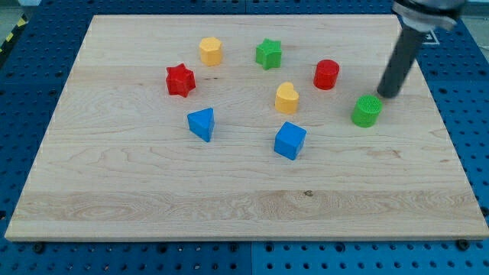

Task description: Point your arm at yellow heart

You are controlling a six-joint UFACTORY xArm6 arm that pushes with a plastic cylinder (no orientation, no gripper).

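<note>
tip (387, 95) just by green cylinder (367, 111), yellow heart (286, 98) well apart.

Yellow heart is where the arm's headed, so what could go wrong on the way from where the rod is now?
My tip sits just up-right of the green cylinder, so a straight run toward the yellow heart may clip it. The red cylinder borders that path too. Overshooting could shove the heart toward the blue cube.

Robotics lab bench: wooden board (244, 206) on blue perforated mounting table (466, 92), hazard tape (9, 38) at edge.
</note>
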